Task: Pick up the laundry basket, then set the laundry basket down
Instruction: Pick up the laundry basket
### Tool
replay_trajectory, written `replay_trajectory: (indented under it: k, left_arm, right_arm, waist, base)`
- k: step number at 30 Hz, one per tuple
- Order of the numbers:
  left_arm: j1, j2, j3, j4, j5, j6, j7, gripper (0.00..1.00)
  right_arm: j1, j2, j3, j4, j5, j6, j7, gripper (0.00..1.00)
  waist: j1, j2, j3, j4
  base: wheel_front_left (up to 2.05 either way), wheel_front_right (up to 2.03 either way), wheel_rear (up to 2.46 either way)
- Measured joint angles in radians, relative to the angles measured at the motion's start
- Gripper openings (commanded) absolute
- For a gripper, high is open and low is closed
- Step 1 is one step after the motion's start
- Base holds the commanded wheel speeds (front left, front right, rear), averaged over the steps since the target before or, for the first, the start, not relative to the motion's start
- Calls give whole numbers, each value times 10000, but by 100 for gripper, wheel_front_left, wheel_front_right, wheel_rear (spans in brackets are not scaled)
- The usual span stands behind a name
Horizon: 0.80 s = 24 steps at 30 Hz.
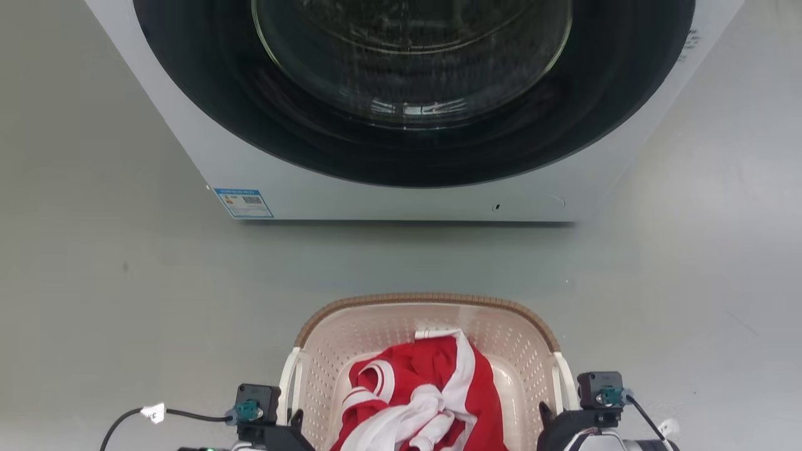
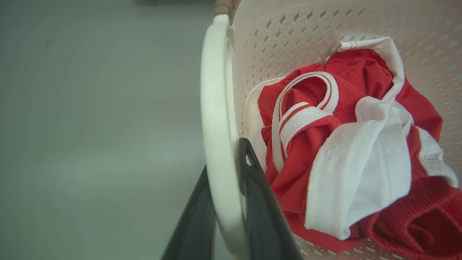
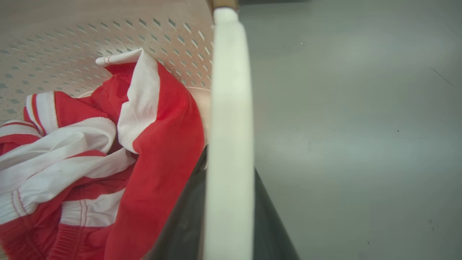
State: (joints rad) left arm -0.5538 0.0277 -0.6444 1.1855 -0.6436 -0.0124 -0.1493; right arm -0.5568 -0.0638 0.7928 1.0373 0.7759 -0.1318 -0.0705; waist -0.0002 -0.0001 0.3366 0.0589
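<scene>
- Cream plastic under a brown woven-look rim: the laundry basket (image 1: pixel 426 299) is directly in front of the robot, low over the grey floor (image 1: pixel 94 282). It is well short of the white washing machine (image 1: pixel 401 203), whose dark round door faces it.
- A crumpled red-and-white garment (image 1: pixel 426 394) lies heaped inside, toward the robot's side of the basket.
- The left gripper (image 2: pixel 225 162) has its two dark fingers closed on the left handle (image 2: pixel 216 90). One finger is outside the white loop and the other inside, next to the perforated wall.
- The right gripper (image 3: pixel 229 162) is clamped the same way on the right handle (image 3: pixel 229 72), with a finger on each face.
- From here I cannot tell whether the basket's base rests on the floor or hangs just off it.
- The step in hand looks to be the two-arm carry, and the grips mirror each other across the basket, which bodes well.
- Done well, both arms would rise and lower at one pace, so the basket stays flat and the garment does not slide.
- The squeeze should hold firm, since the smooth handles could slip through the fingers.
- The set-down wants a flat landing clear of the machine's front, with the fingers parting only once the base bears on the floor.
</scene>
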Motion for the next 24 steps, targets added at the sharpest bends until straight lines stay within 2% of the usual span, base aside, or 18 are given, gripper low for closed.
replay_trajectory:
  k: [16, 24]
  left_arm:
    - [1826, 86, -694, 54, -683, 35, 1197, 0]
    - [2187, 105, -848, 44, -938, 50, 1574, 0]
  right_arm:
    - [1714, -8, 1101, -219, 1352, -90, 1233, 0]
    - [2030, -15, 1455, -219, 1781, -92, 1599, 0]
  waist:
    - [0, 0, -2490, -177]
    - [1, 0, -3319, -306]
  base:
    - [0, 0, 0]
    - [0, 0, 0]
